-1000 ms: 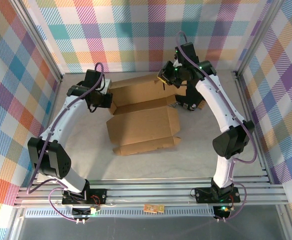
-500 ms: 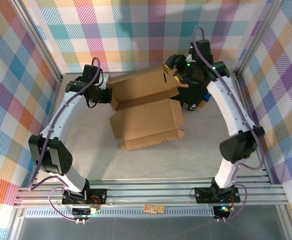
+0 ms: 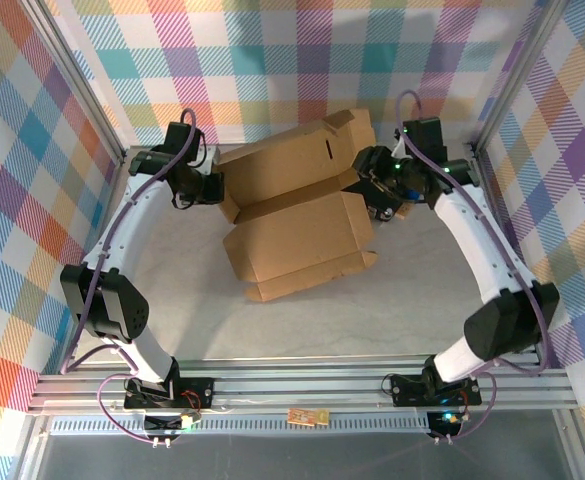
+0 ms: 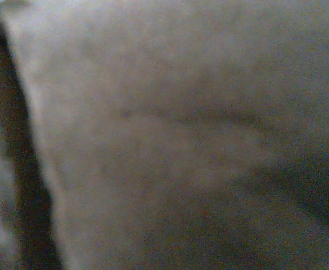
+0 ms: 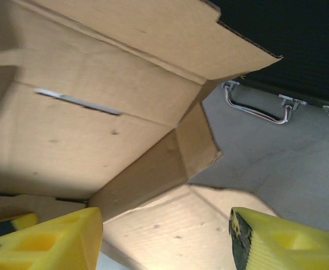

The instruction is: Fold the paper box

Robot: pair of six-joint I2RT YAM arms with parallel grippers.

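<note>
The paper box [image 3: 297, 240] is brown cardboard lying in the middle of the table, with its back panel [image 3: 292, 160] tilted up toward the rear wall. My left gripper [image 3: 214, 188] is at the box's left edge, shut on a side flap, and blurred cardboard [image 4: 170, 129] presses close to its camera. My right gripper [image 3: 370, 182] stands open by the box's right end. Its yellow fingers [image 5: 46, 242] are spread wide over a flat cardboard flap [image 5: 181, 225] with nothing held between them. The raised panel [image 5: 97, 118] shows a slot.
A black hard case [image 5: 288, 45] with a metal handle [image 5: 260, 109] stands behind the box's right end, close to the right arm [image 3: 397, 208]. Plaid walls close in the table [image 3: 302, 330] at the back and sides. Bare grey surface lies in front of the box.
My right gripper has opened and swung right, off the back panel. That panel now stands higher, and the box has shifted right and back. The left arm followed slightly, still shut.
</note>
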